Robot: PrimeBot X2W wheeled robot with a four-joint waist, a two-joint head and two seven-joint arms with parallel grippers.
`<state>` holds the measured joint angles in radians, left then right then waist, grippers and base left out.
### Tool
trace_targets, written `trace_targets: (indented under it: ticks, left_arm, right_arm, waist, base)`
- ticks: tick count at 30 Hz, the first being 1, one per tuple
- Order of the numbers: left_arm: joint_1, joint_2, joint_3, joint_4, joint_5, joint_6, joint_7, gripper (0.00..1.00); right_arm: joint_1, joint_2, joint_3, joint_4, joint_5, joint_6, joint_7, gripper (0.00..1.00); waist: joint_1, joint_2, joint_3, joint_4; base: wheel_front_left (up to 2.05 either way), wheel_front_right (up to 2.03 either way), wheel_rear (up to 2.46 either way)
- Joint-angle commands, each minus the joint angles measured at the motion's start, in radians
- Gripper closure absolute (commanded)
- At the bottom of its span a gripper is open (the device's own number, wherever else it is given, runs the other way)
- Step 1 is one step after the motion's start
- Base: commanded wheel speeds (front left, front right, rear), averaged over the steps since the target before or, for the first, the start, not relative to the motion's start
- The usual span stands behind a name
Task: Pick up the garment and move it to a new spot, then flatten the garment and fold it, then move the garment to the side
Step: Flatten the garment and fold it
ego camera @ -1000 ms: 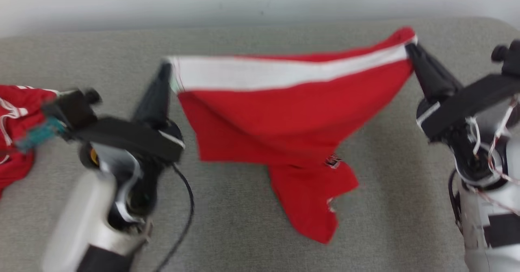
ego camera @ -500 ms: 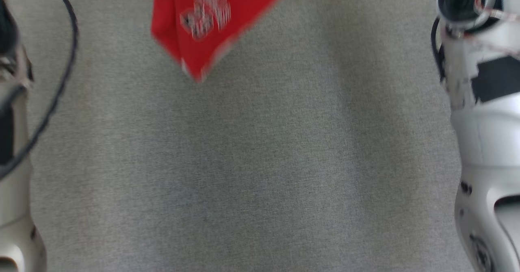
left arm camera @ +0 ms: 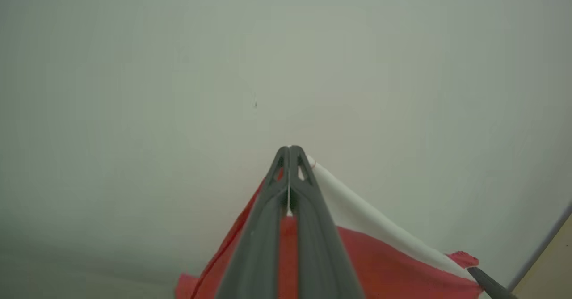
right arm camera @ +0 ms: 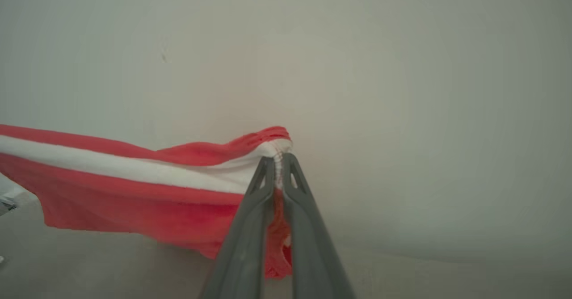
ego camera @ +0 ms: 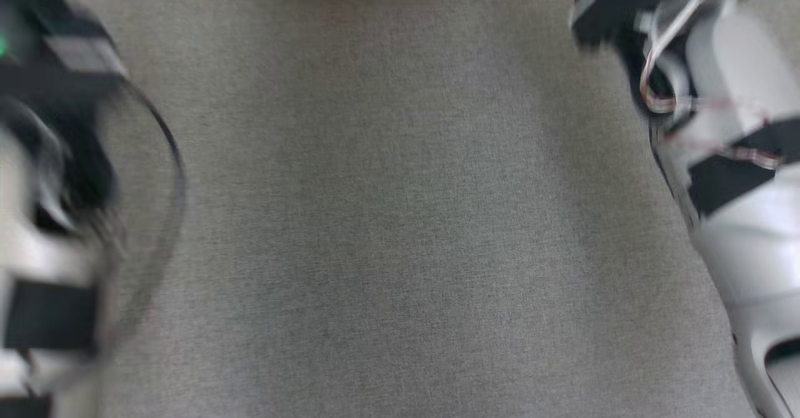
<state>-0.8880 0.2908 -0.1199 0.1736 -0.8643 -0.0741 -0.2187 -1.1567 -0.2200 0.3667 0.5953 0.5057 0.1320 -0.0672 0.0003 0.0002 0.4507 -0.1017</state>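
Observation:
The garment (right arm camera: 134,196) is red with a broad white band and hangs in the air, stretched between my two grippers in front of a pale wall. My right gripper (right arm camera: 278,158) is shut on one bunched end of the white band, and the cloth runs away to the left in the right wrist view. My left gripper (left arm camera: 289,149) is shut on the other corner of the band. There the garment (left arm camera: 384,263) drops away to the lower right, toward the dark tip of the other gripper's finger (left arm camera: 489,284).
The grey fabric surface (ego camera: 400,218) spreads below in the head view. My blurred left arm (ego camera: 50,155), with a looping black cable (ego camera: 172,155), is at its left edge. My white right arm (ego camera: 737,155) is at its right edge.
The head camera has swung down toward the near part of the grey surface, so the garment has slid off the top of that view. Both grippers stay shut.

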Motion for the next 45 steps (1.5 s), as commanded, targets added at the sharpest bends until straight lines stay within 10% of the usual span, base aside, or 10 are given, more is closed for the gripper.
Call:
trace_targets:
  ticks: [1,12,21,36,45]
  left_arm:
    - [0.053,-0.006,-0.005,-0.019,0.004,-0.003,-0.010,1.00]
    - [0.618,-0.088,-0.038,-0.198,-0.043,0.032,-0.031,1.00]
    - [0.910,-0.113,-0.056,-0.328,-0.127,0.062,0.006,1.00]
    - [1.236,0.000,-0.107,-0.606,-0.311,0.143,0.286,1.00]
    - [0.967,0.029,-0.082,-0.494,-0.168,0.159,0.251,1.00]
  right_arm:
    - [0.017,-0.027,0.003,-0.012,0.013,-0.002,0.002,1.00]
    - [0.389,-0.211,0.136,-0.162,0.087,-0.002,0.144,1.00]
    - [0.678,-0.259,-0.029,-0.265,0.035,-0.003,0.243,1.00]
    - [1.275,-0.091,-0.415,-0.813,-0.061,-0.003,0.736,1.00]
    - [1.255,0.040,-0.419,-0.941,-0.087,-0.003,0.740,1.00]
  waist:
    - [-0.0003,-0.0002,-0.030,0.021]
    - [-0.0003,-0.0002,-0.175,0.067]
    - [-0.0003,-0.0002,-0.286,0.087]
    - [-0.0003,-0.0002,-0.332,0.104]
    - [-0.0003,-0.0002,-0.302,0.068]
  base:
    - [0.00,0.00,0.00]
    - [0.00,0.00,0.00]
    - [0.00,0.00,0.00]
    - [0.00,0.00,0.00]
    - [0.00,0.00,0.00]
